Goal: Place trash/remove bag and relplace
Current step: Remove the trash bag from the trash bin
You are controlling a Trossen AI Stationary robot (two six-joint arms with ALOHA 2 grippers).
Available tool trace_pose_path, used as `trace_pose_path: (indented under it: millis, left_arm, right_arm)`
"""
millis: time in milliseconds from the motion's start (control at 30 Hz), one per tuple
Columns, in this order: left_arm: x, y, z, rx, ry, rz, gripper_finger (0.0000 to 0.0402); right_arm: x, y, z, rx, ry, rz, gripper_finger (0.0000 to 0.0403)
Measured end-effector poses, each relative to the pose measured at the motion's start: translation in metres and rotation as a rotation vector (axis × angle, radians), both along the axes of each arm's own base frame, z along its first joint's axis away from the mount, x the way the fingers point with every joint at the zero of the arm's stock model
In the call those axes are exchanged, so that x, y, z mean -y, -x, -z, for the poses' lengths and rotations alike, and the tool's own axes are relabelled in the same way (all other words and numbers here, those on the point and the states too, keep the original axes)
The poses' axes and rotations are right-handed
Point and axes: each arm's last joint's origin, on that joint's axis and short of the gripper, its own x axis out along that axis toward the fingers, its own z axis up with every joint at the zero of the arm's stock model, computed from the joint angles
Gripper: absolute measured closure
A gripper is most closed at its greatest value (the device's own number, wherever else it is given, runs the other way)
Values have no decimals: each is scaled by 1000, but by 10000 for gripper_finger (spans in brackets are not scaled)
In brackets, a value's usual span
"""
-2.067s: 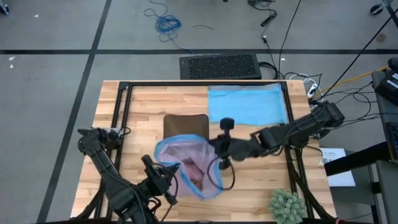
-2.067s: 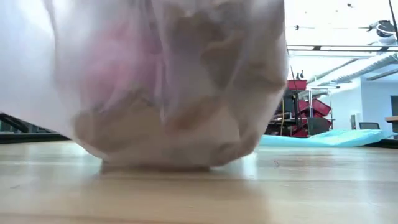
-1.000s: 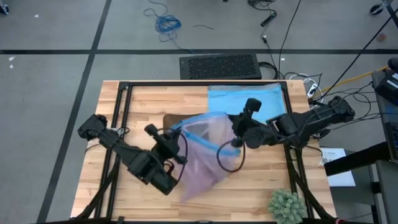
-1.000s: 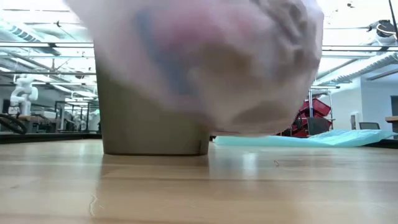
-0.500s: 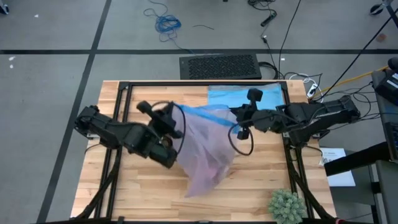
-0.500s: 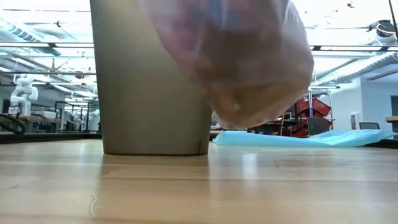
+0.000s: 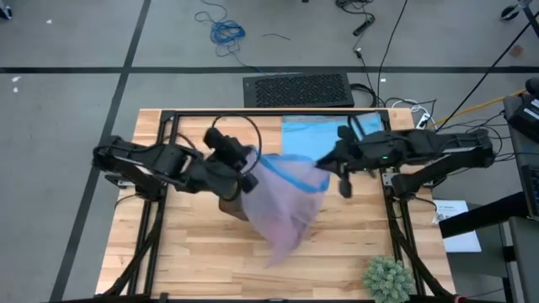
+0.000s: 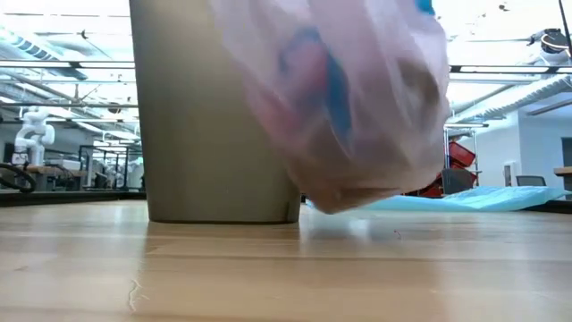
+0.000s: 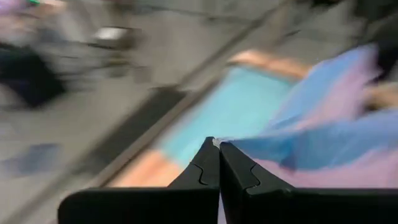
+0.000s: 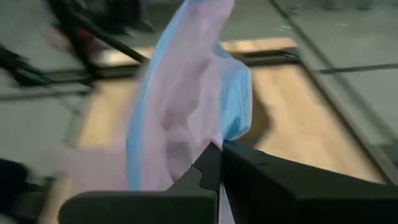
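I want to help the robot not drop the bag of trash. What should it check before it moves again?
1. Left end effector shut on the bag rim: ok, the edge sits between its fingers.
2. Right end effector shut on the bag rim: ok.
3. Bag lifted out of the bin: ok, it hangs beside the bin.
4. Bag bottom off the table: ok, a small gap shows.
5. Trash inside the bag: ok, brown lumps show through; none lies on the table.
6. Spare blue bag ready: ok, flat at the far side of the table.
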Motion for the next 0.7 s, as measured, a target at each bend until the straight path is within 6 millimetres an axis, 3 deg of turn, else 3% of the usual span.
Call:
trace_pose_path:
  millis: [133, 267, 367, 567, 700]
  left_arm:
    - [7, -2, -26, 170, 102, 271, 402]
    - [9, 2, -50, 310, 114, 545, 402]
    - [3, 5, -56, 351, 146, 612, 402]
    - [-12, 4, -58, 389, 284, 632, 401]
    - [-16, 3, -58, 395, 291, 615, 381]
  right_arm:
    - [-4, 18, -23, 20, -165, 5, 403]
    - [-6, 34, -38, -29, -199, 23, 403]
    - [-5, 39, -38, -119, -201, 49, 403]
    - [-5, 37, -16, -374, -169, 96, 403]
    - [-7, 31, -11, -419, -171, 118, 402]
